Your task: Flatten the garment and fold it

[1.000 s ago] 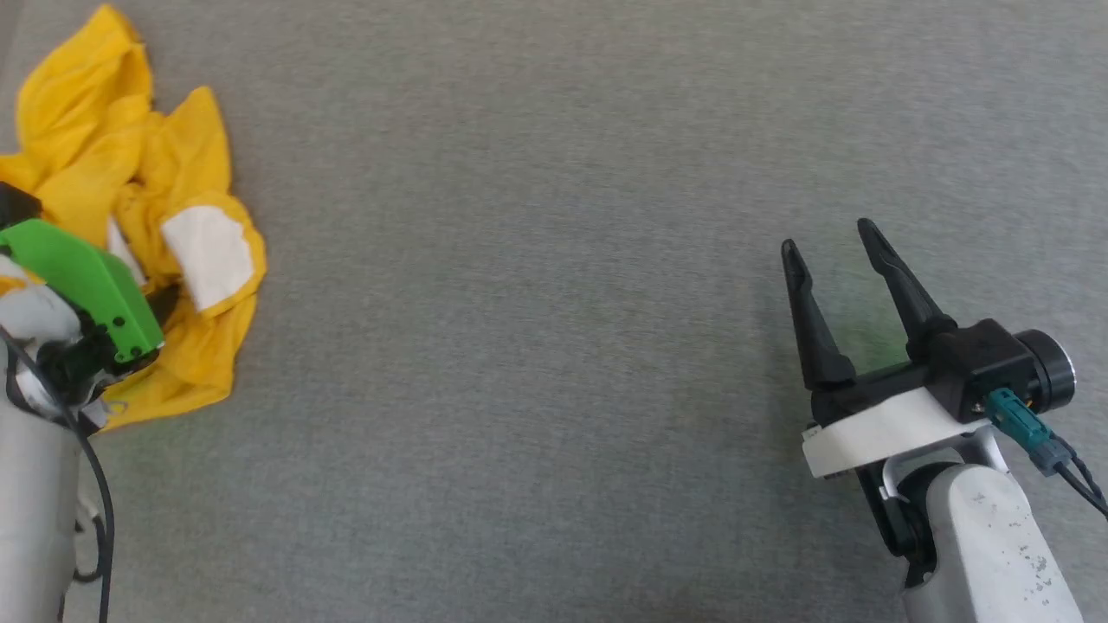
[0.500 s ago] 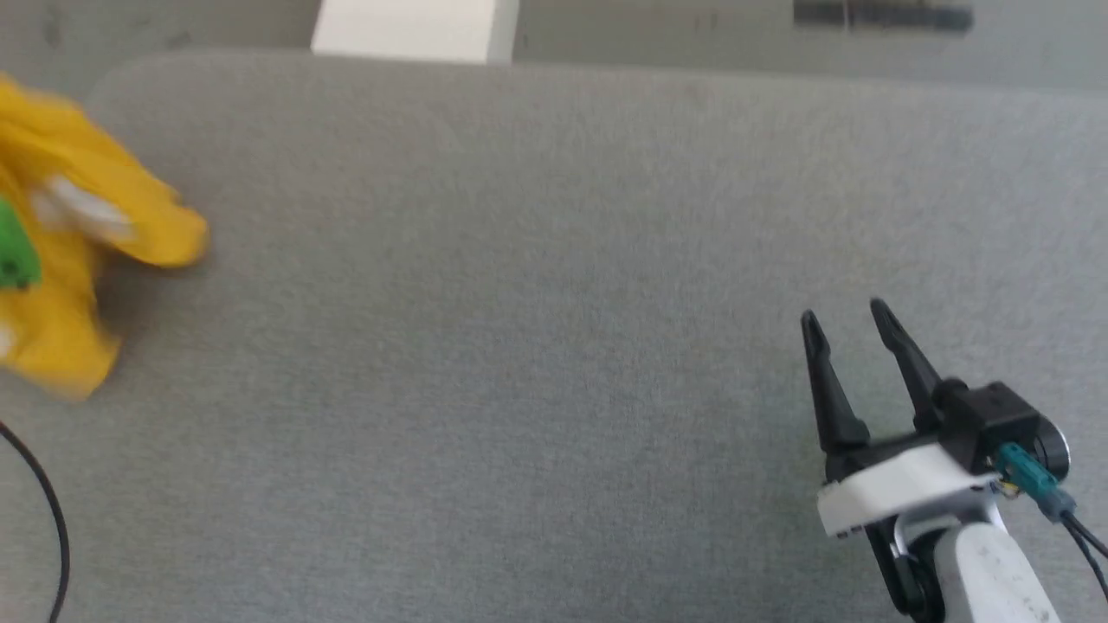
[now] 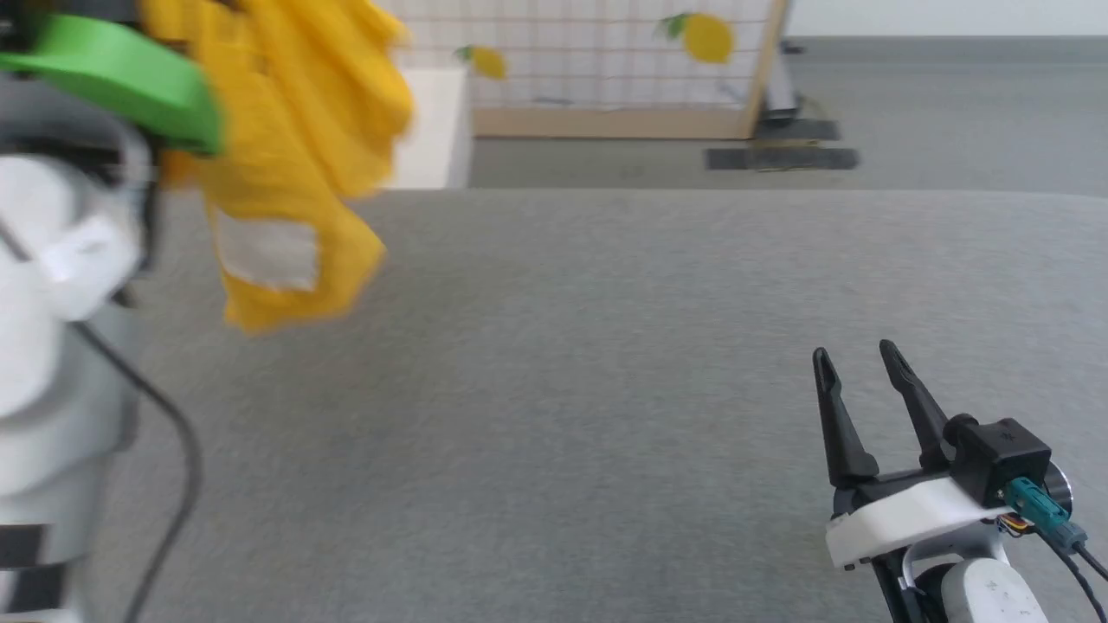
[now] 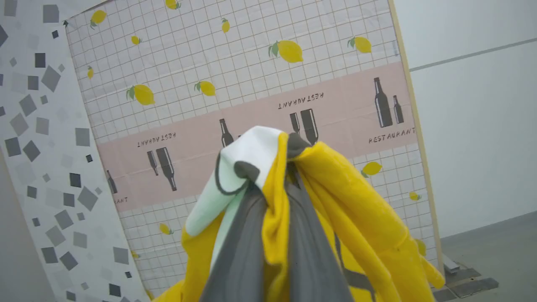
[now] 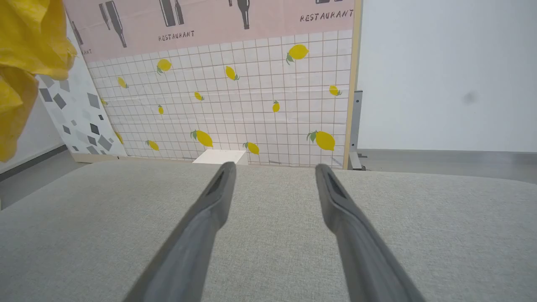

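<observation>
Garment (image 3: 286, 173) hangs bunched at the far left of the head view, lifted off the grey padded surface (image 3: 563, 389) as far as the blur lets me judge, with a white patch (image 3: 268, 251) on its lower fold; the left gripper (image 4: 272, 159) is clamped tight on a gathered fold, yellow and white cloth pinched between its two fingers in the left wrist view; which part of the garment that fold is, I cannot tell. By my reading the step in hand is the pick-up before flattening; the cloth is crumpled, nothing spread or folded yet. The next move likely calls for bringing it over the middle of the surface and finding a second hold on an edge or corner, so that it can be drawn out flat. The middle of the surface offers wide room to lay the cloth; beyond its far edge a white box (image 3: 428, 130) and a lemon-printed panel (image 3: 606, 78) stand well back. At the lower right the right gripper (image 3: 855, 353) hovers well above the surface, jaws spread wide, holding nothing, well apart from the garment.
</observation>
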Available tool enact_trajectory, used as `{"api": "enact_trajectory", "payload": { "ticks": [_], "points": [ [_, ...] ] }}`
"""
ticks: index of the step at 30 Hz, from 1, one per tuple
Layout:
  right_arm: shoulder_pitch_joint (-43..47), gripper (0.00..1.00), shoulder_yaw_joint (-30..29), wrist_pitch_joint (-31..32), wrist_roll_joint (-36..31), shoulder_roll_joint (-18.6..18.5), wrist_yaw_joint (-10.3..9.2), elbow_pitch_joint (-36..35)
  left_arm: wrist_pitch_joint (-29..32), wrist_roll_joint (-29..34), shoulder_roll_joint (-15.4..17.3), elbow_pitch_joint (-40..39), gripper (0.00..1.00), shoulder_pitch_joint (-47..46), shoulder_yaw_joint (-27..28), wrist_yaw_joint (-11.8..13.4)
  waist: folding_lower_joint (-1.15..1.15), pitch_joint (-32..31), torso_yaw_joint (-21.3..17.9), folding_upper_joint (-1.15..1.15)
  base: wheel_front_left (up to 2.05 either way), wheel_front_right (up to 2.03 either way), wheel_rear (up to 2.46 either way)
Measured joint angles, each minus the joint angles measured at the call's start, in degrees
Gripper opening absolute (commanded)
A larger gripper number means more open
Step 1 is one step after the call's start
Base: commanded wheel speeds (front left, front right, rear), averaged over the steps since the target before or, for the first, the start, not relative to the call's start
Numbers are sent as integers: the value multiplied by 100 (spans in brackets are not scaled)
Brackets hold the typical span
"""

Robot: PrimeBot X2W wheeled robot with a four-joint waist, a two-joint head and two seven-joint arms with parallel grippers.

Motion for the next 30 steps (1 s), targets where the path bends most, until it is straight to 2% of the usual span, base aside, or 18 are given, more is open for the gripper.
{"api": "enact_trajectory", "payload": {
  "ticks": [5, 9, 10, 12, 18, 19, 20, 21, 23, 25, 28, 30],
  "points": [
    [31, 100, -29, 10, 5, 1, 0, -54, 174, -209, -651, -222, 0, 30, -400, -13, 0, -68, -437, 0, 0, 0, 0],
    [51, 100, -63, 51, 15, -3, 0, -71, 390, -480, -1206, -31, 0, 377, -865, -76, 0, -53, -797, 0, 0, 0, 0],
    [53, 100, -55, 52, 29, -2, 0, -75, 702, -626, -1434, 292, 0, 730, -1181, -177, 0, -32, -974, 0, 0, 0, 0],
    [54, 100, -34, 53, 48, -3, 0, -73, 1072, -832, -1591, 657, 0, 1081, -1451, -293, 0, -8, -1121, 0, 0, 0, 0],
    [58, 100, 16, 74, 55, -4, 0, -65, 2540, -1338, -1882, 1680, 0, 1957, -2149, -557, 0, 83, -1474, 0, 0, 0, 0],
    [60, 100, 20, 96, 55, -4, 0, -64, 2816, -1434, -1905, 1805, 11, 2068, -2226, -556, 0, 103, -1509, 0, 0, 0, 0],
    [66, 100, 31, 110, 55, -4, 0, -60, 3052, -1502, -1912, 1882, 87, 2170, -2290, -553, 0, 126, -1530, -1, 0, 0, 0],
    [70, 100, 34, 111, 55, -4, 0, -59, 3161, -1549, -1919, 1907, 100, 2244, -2306, -538, 0, 143, -1540, 0, 0, 0, 0],
    [84, 100, 38, 126, 55, -4, 0, -59, 3121, -1638, -1941, 1811, 100, 2360, -2256, -523, 0, 162, -1521, 0, 0, 0, 0],
    [105, 100, 44, 135, 54, -4, 0, -59, 2765, -1684, -1964, 1637, 100, 2436, -2132, -480, 0, 160, -1475, 0, 0, 0, 0],
    [125, 100, 62, 160, 53, -2, 0, -65, 1714, -1683, -1946, 1232, 100, 2575, -1833, -479, 0, 116, -1362, -1, 0, 0, 0],
    [137, 100, 74, 162, 47, -3, 0, -80, 902, -1644, -1939, 1009, 100, 2662, -1534, -370, 0, 80, -1281, 0, 0, 0, 0]
  ]
}}
